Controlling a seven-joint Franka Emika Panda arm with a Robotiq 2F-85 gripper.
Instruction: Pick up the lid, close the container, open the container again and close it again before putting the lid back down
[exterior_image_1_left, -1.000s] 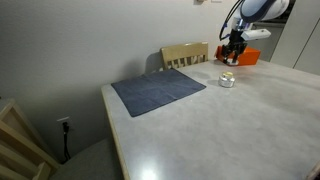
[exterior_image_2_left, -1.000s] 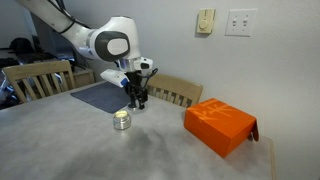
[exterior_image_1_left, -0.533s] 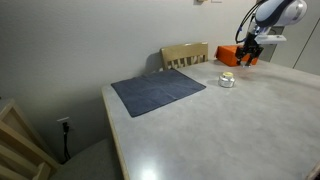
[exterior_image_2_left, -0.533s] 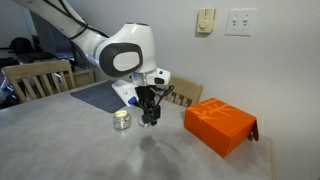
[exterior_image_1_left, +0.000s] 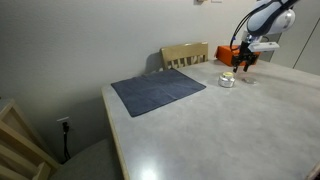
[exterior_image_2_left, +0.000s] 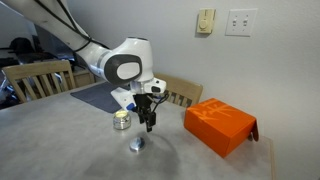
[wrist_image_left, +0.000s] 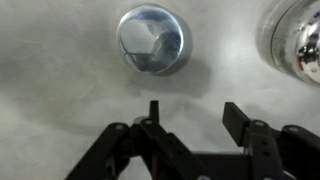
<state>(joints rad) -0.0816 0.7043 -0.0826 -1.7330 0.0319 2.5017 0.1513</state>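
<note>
We saw the thin round silvery lid (wrist_image_left: 152, 40) lying flat on the grey table (exterior_image_2_left: 60, 150), just beside the small squat silvery jar (exterior_image_2_left: 121, 120). Our black claw (wrist_image_left: 195, 112) hung above the table, off to one side of the lid, with its jaws partly apart and empty. We judged it was not yet placed for a straight descent.

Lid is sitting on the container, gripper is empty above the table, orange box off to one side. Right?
Not quite. The lid lies on the table beside the container, apart from it, not on it; the wrist view shows the gap. The rest holds: the gripper is empty above the table, and the orange box is off to one side.
</note>
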